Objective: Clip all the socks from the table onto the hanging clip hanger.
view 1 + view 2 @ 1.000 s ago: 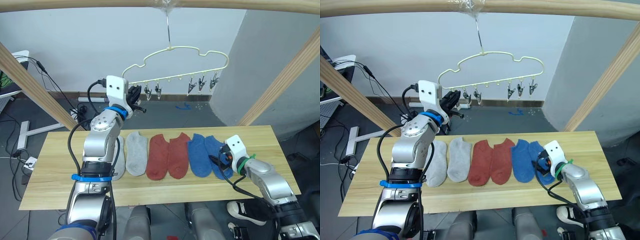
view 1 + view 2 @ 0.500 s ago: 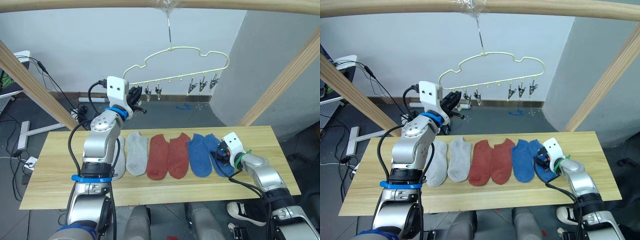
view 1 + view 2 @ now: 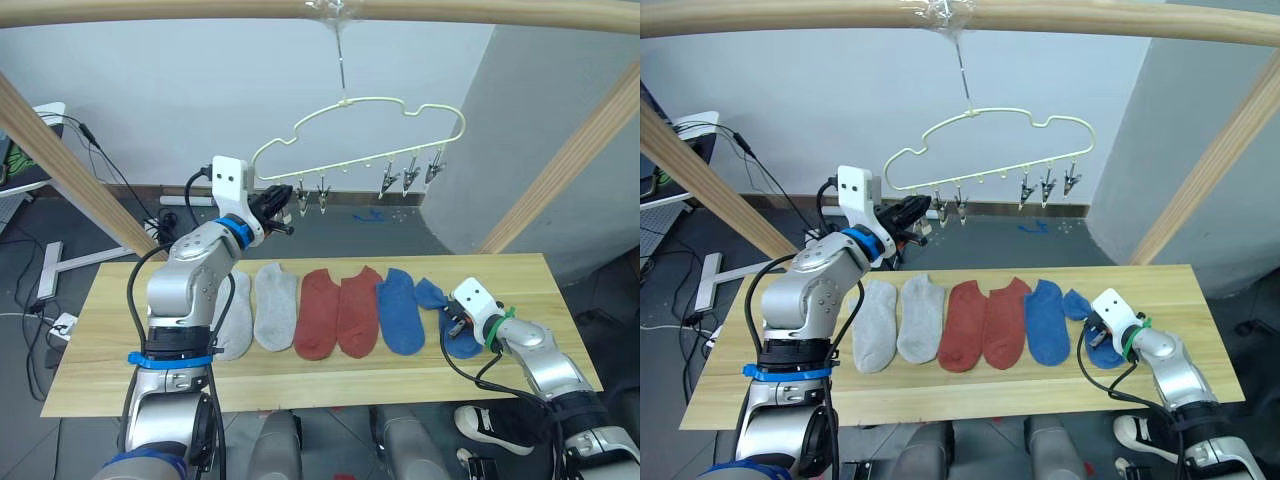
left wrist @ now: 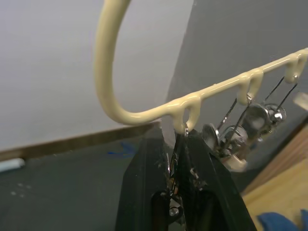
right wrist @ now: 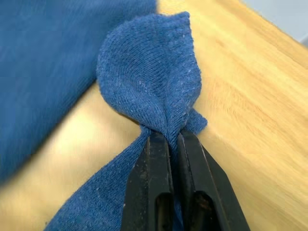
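Note:
Six socks lie in a row on the pale wood table [image 3: 100, 335]: two grey [image 3: 273, 305], two rust red [image 3: 338, 310] and two blue. My right gripper [image 3: 456, 322] is shut on the rightmost blue sock [image 5: 149, 82], pinching its fabric into a raised fold just above the tabletop. The other blue sock [image 3: 400, 310] lies flat beside it. The pale yellow clip hanger [image 3: 400, 105] hangs from the top beam. My left gripper [image 3: 281, 205] is raised to the hanger's left end and shut on the leftmost metal clip [image 4: 175, 166]. The other clips [image 3: 410, 172] hang free with nothing in them.
A thick wooden beam [image 3: 200, 8] runs overhead, with slanted wooden poles at the left [image 3: 60, 160] and right [image 3: 570, 150]. Cables [image 3: 100, 165] trail on the floor behind the table. A shoe [image 3: 490, 425] lies on the floor below the table's right end.
My right gripper has gone from open to shut on the rightmost blue sock, bunching it and drawing it slightly right. My left gripper stays on the clip; the hanger has swung a little.

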Controlling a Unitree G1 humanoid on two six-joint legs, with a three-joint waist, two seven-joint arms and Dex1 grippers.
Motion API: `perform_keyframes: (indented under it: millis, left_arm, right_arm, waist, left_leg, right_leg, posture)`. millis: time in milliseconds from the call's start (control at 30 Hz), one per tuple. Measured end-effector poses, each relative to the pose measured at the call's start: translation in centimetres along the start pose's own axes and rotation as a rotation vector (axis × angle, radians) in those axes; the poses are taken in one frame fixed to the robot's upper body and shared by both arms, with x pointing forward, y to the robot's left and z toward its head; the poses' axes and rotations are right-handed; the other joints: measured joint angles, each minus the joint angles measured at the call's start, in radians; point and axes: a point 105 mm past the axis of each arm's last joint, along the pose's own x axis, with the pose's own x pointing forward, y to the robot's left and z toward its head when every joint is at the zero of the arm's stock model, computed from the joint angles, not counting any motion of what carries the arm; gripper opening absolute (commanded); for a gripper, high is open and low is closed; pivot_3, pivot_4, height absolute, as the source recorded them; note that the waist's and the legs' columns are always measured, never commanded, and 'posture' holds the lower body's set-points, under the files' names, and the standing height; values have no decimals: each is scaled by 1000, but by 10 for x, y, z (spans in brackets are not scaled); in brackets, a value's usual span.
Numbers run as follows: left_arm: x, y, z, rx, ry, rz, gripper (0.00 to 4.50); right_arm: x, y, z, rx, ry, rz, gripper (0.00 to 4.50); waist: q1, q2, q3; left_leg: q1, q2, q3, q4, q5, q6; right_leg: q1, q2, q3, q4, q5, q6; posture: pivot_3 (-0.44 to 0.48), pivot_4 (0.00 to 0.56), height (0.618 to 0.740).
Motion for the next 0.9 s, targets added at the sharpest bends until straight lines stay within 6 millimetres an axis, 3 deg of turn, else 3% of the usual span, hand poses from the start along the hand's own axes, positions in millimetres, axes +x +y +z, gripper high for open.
perform_keyframes:
  millis: [133, 200, 300, 567, 767, 900]
  left_arm:
    - [-3, -6, -2, -195, 60, -61, 3]
    - [-6, -7, 0, -309, 87, -93, 3]
    - [-9, -6, 4, -400, 108, -112, 3]
    - [-3, -4, 14, -572, 113, -130, 3]
    - [-7, -3, 17, -652, 105, -147, 3]
    - [-7, -5, 17, -654, 114, -149, 3]
  right_arm:
    - [-5, 17, 60, -33, -171, 49, 15]
    - [-5, 36, 91, -3, -256, 95, 15]
    - [-3, 66, 122, 93, -331, 170, 15]
    - [7, 106, 180, 263, -428, 236, 15]
    - [8, 105, 186, 280, -426, 226, 15]
    - [6, 104, 200, 277, -465, 236, 15]
  waist:
    - [-12, 0, 0]
    - [-14, 0, 0]
    - [-13, 0, 0]
    - [-3, 0, 0]
    - [3, 0, 0]
    - [3, 0, 0]
  left_leg:
    - [1, 1, -1, 0, 0, 0]
    - [1, 1, -2, 0, 0, 0]
    - [0, 1, -2, 0, 0, 0]
    - [-2, 0, -3, -1, 0, 0]
    - [-9, 0, -3, -1, 0, -1]
    - [-9, 0, -3, -1, 0, -1]
  right_leg:
    - [0, 1, -1, 1, 0, 0]
    - [0, 1, -1, 1, 0, 0]
    - [0, 1, -1, 0, 0, 0]
    - [-2, 0, -2, 0, 0, -1]
    - [-9, 0, -2, 1, 1, -3]
    - [-10, 0, -3, 1, 2, -5]
  posture:
    - [23, 270, 740]
    - [23, 270, 740]
    - [16, 268, 740]
    - [-4, 264, 740]
    - [-5, 257, 740]
    - [-3, 252, 740]
